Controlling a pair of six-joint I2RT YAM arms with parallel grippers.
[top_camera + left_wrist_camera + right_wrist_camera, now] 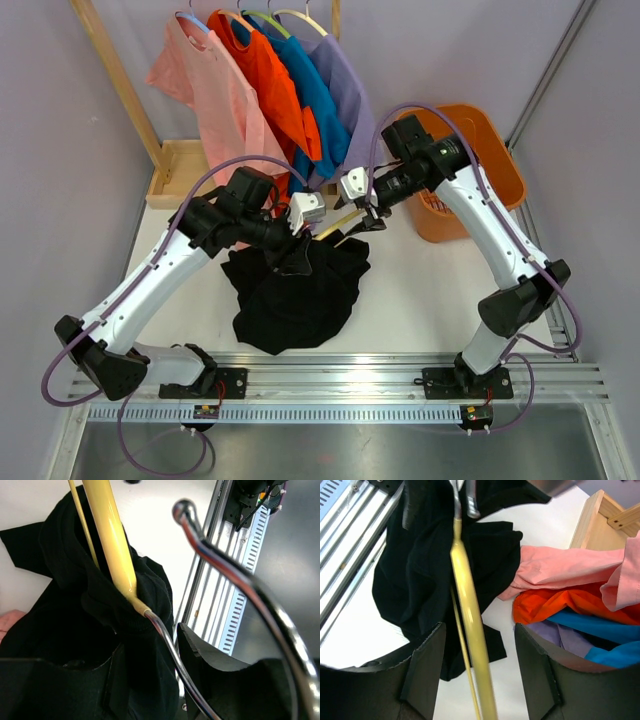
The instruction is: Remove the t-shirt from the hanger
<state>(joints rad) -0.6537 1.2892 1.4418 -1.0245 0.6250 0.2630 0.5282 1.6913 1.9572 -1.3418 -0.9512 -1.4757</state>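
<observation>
Middle of the worktop (430, 290), the black t-shirt (295, 295) lies in a soft heap, its collar bunched on the yellow hanger (467, 605). It looks like floppy, light knit, so it'll likely stretch and drag rather than slide. Best grab is probably the collar, right by the smooth metal hook (240, 580). Left fingers (215, 670) sit part-closed around that collar and the hook stem, can't tell if they're actually pinching. Right fingers (425, 670) are spread wide either side of the glossy, stiff hanger arm, holding nothing.

Black t-shirt (300, 290), yellow hanger (467, 615), pink shirt (225, 95), orange shirt (270, 85), blue shirt (315, 90), lilac shirt (350, 100), orange basket (500, 170).
</observation>
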